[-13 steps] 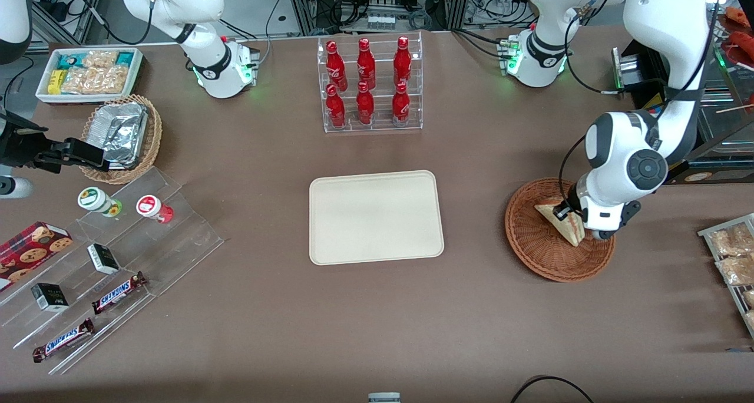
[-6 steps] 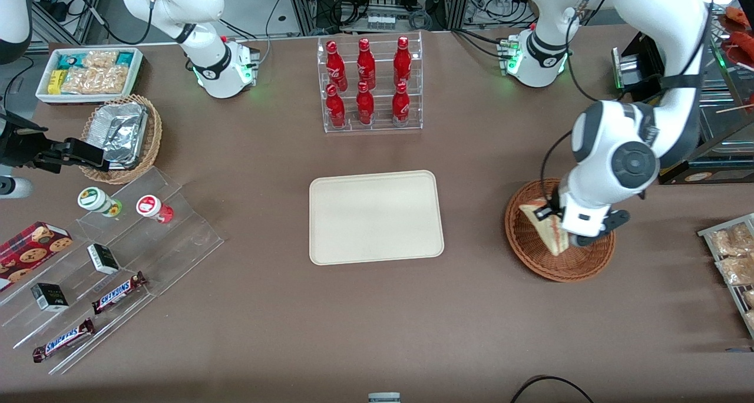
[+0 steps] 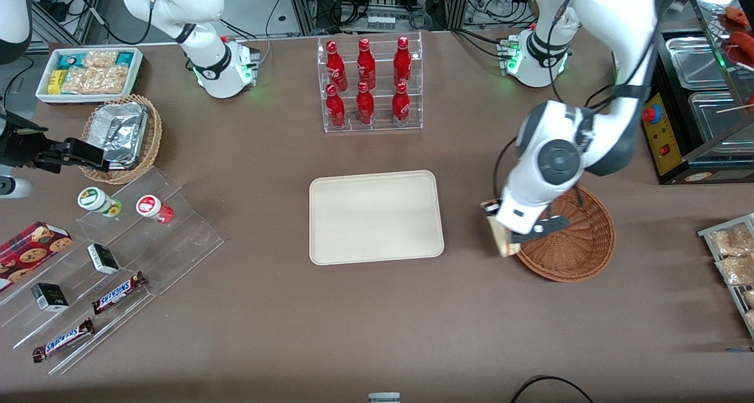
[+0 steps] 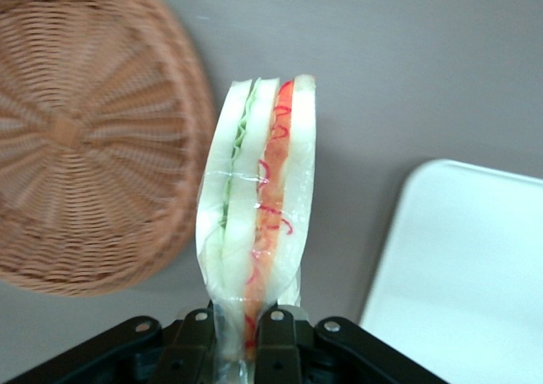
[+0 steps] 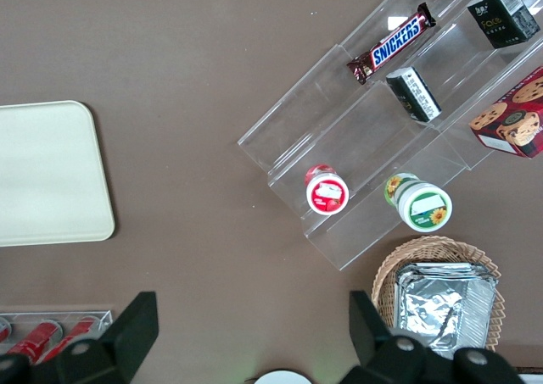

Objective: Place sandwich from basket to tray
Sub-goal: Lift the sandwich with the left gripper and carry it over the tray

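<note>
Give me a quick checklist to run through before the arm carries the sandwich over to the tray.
1. Grip: end effector shut on the wrapped sandwich at its narrow end: ok.
2. Sandwich out of the basket: ok; it hangs over the table just past the rim.
3. Basket empty, nothing dragged along: ok.
4. Tray bare, room to set down: ok.
5. Path from end effector to tray free of things: ok; only bare table between.
6. Firmness of grip with the sandwich held by one end: cannot tell.

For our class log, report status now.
Gripper shut on wrapped triangular sandwich, between reddish-brown wicker basket and cream rectangular tray. Basket empty. Nothing between sandwich and tray.
</note>
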